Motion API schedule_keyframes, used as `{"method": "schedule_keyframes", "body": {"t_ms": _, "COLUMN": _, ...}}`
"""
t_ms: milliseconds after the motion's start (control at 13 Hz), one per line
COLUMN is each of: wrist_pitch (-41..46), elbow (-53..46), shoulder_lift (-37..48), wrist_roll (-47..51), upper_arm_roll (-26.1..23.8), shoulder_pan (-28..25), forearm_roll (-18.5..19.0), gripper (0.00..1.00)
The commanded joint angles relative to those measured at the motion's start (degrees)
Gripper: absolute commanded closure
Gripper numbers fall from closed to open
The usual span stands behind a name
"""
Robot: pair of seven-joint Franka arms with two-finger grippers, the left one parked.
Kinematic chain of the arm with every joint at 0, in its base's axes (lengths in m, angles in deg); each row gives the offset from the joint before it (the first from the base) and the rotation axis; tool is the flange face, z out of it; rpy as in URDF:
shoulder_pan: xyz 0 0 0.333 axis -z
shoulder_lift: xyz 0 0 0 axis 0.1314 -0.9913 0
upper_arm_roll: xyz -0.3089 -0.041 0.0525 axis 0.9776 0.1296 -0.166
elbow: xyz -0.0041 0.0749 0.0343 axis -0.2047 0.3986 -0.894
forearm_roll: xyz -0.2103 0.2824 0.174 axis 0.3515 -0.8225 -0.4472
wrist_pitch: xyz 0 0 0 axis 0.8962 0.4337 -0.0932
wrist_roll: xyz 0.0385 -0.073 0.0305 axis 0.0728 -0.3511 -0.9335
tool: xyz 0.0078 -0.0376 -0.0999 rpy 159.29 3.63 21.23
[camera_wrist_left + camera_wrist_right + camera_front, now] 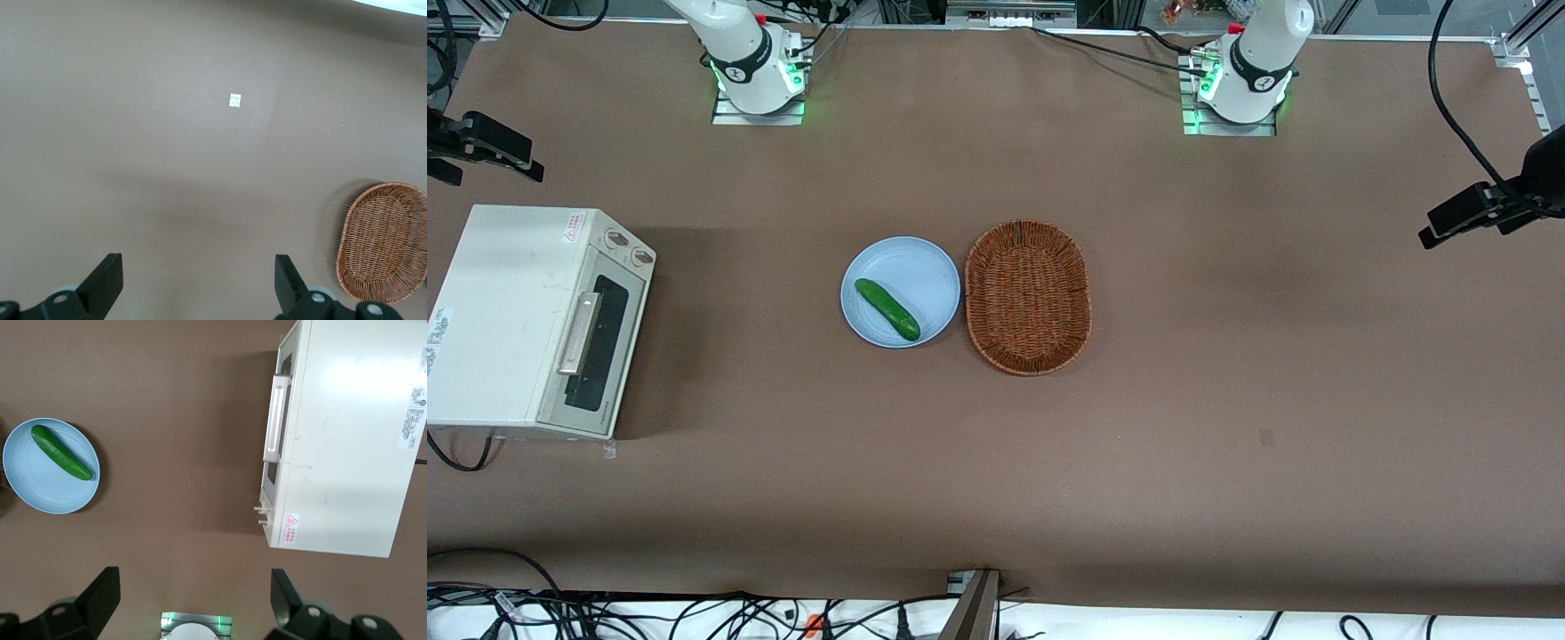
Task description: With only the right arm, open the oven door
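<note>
The oven point(525, 320) sat toward the working arm's end of the table, its oven door point(596, 342) closed, handle point(275, 419) facing the plate point(925, 267) for a clear pull; the gripper point(193, 600) hung high above at the oven's twelve o'clock, fingers spread wide, holding nothing.

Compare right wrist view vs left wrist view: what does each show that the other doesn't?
Only the right wrist view: the oven with its oven door shut, and a cucumber lying on a blue plate. It also shows the gripper open, high above the bare table, with nothing between its fingers.
Only the left wrist view: a small white tag on the table.
Both: the brown table and the wicker basket, just its edge in the right wrist view.
</note>
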State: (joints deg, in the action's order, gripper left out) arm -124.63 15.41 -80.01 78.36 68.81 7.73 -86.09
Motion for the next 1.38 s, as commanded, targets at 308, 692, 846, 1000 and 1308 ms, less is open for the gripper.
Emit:
{"method": "schedule_keyframes", "body": {"t_ms": 308, "wrist_pitch": 1.1, "elbow": -1.3, "shoulder_lift": -0.6, "wrist_roll": 0.0, "upper_arm_roll": -0.6, "shoulder_pan": 0.8, "forearm_roll": 0.8, "gripper": 0.00}}
{"method": "schedule_keyframes", "body": {"t_ms": 692, "wrist_pitch": 2.6, "elbow": -0.8, "shoulder_lift": -0.7, "wrist_roll": 0.1, "upper_arm_roll": -0.9, "shoulder_pan": 0.6, "forearm_roll": 1.2, "gripper": 0.00}}
{"method": "schedule_keyframes", "body": {"t_ms": 846, "wrist_pitch": 2.7, "elbow": -0.8, "shoulder_lift": -0.7, "wrist_roll": 0.2, "upper_arm_roll": -1.0, "shoulder_pan": 0.5, "forearm_roll": 1.7, "gripper": 0.00}}
{"method": "schedule_keyframes", "body": {"t_ms": 1000, "wrist_pitch": 2.7, "elbow": -0.8, "shoulder_lift": -0.7, "wrist_roll": 0.0, "upper_arm_roll": -1.0, "shoulder_pan": 0.5, "forearm_roll": 1.8, "gripper": 0.00}}
{"method": "schedule_keyframes", "body": {"t_ms": 1308, "wrist_pitch": 2.7, "elbow": -0.8, "shoulder_lift": -0.8, "wrist_roll": 0.0, "upper_arm_roll": -1.0, "shoulder_pan": 0.5, "forearm_roll": 1.8, "gripper": 0.00}}
